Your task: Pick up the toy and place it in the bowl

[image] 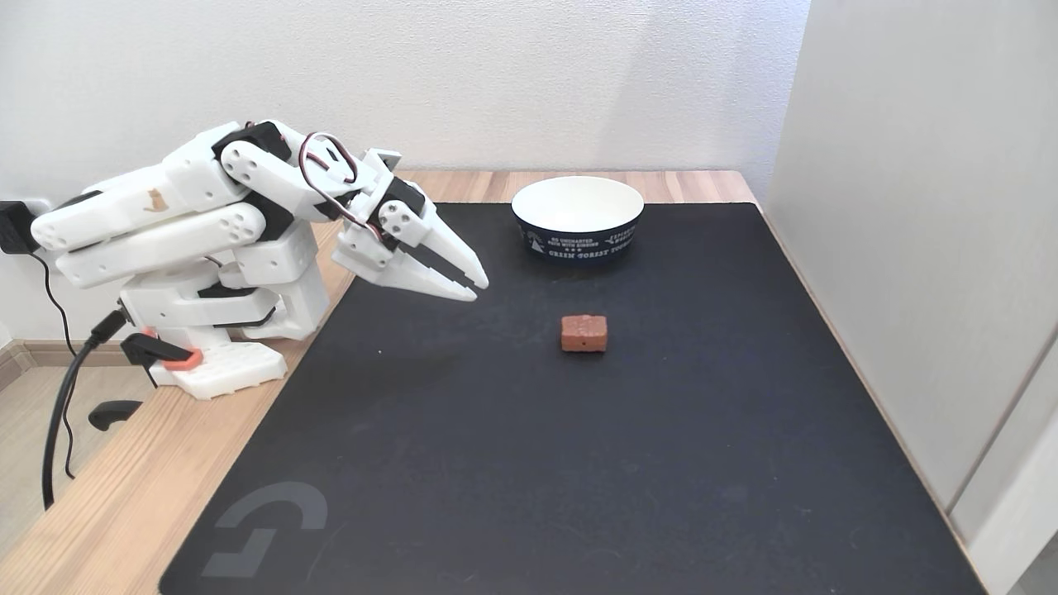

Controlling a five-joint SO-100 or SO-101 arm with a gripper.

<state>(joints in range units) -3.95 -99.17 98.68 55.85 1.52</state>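
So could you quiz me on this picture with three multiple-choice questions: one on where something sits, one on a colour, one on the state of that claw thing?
1. Where is the toy in the fixed view?
A. Inside the bowl
B. On the black mat, nearer the camera than the bowl
C. Held in the gripper

2. What colour is the bowl inside?
A. White
B. Red
C. Green

3. What is the gripper doing?
A. Clamping the toy
B. Resting in the bowl
C. Holding nothing, its fingers nearly together

Answers: 1 B, the block lies alone on the mat. 2 A, a white interior above a navy wall. 3 C, the tips hang left of the toy, apart from it.
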